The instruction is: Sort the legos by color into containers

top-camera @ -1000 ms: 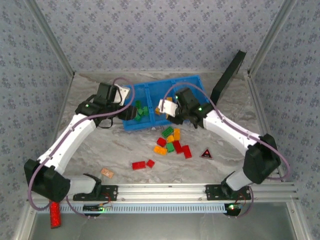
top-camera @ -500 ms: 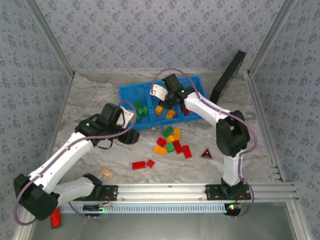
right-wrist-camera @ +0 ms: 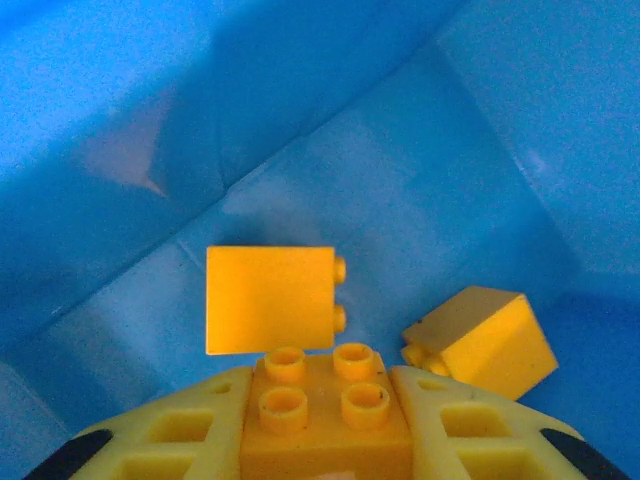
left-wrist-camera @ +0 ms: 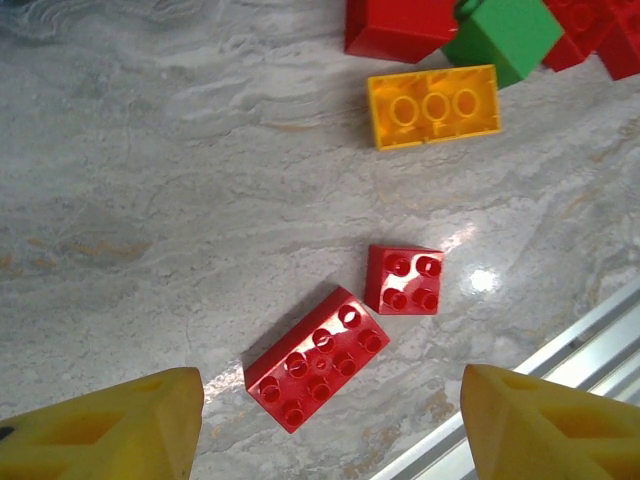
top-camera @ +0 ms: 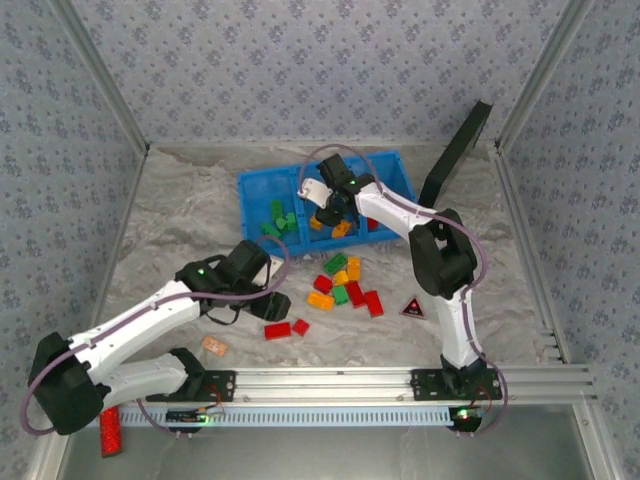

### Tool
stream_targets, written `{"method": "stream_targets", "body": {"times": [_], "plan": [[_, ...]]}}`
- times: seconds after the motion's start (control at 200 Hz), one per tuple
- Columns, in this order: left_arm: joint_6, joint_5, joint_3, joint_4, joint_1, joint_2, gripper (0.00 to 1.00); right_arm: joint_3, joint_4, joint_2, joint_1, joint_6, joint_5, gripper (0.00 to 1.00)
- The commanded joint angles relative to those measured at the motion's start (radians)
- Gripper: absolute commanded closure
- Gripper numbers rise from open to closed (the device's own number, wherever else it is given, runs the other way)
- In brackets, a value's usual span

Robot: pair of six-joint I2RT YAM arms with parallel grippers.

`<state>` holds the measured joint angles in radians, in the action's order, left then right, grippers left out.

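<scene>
My left gripper [left-wrist-camera: 330, 412] [top-camera: 268, 306] hangs open over the marble table, its yellow fingers [left-wrist-camera: 110, 425] either side of a red two-by-four lego [left-wrist-camera: 315, 358] [top-camera: 278, 330] and apart from it. A red two-by-two lego [left-wrist-camera: 404, 279] [top-camera: 300, 326] lies just beyond. My right gripper [right-wrist-camera: 325, 400] [top-camera: 322, 214] is shut on an orange-yellow lego [right-wrist-camera: 325, 420] inside the middle container of the blue bin [top-camera: 247, 190], above two orange-yellow legos [right-wrist-camera: 270, 300] [right-wrist-camera: 483, 342]. Green legos [top-camera: 280, 220] lie in the left container, and a red one [top-camera: 372, 222] in the right.
A loose pile of red, green and orange legos [top-camera: 345, 285] lies in front of the bin. A black triangle [top-camera: 413, 307] sits to its right, and a small tan piece [top-camera: 214, 346] lies near the front rail. A black panel [top-camera: 455, 155] leans at the back right. A red glittery cylinder [top-camera: 110, 432] lies bottom left.
My left arm has swung back from the bin's left container to the front, over the two red legos. My right gripper has carried the orange-yellow lego into the middle container.
</scene>
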<state>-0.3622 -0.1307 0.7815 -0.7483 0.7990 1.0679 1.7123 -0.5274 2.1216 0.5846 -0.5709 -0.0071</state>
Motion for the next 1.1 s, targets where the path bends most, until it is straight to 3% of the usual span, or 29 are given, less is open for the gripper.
{"method": "stream_targets", "body": {"times": [0.0,0.355,0.655,0.825,1.03,1.094], "plan": [[-0.049,0.026,-0.024,0.036,0.011,-0.006,0.3,0.039,-0.044,0.027,-0.003,0.019,-0.01,0.62],[-0.124,0.064,0.007,0.086,0.041,0.1,0.3,0.01,-0.036,-0.018,0.001,0.019,-0.011,0.42],[-0.132,0.071,0.116,0.175,0.108,0.259,0.3,-0.037,-0.042,-0.127,0.008,0.041,-0.001,0.37],[-0.118,0.074,0.17,0.181,0.128,0.362,0.29,-0.13,0.007,-0.247,0.01,0.09,0.017,0.22],[-0.114,0.077,0.212,0.209,0.154,0.471,0.29,-0.306,0.099,-0.445,0.004,0.172,0.085,0.18],[-0.115,0.077,0.226,0.215,0.163,0.5,0.29,-0.338,0.083,-0.513,0.004,0.22,0.133,0.12]]}}
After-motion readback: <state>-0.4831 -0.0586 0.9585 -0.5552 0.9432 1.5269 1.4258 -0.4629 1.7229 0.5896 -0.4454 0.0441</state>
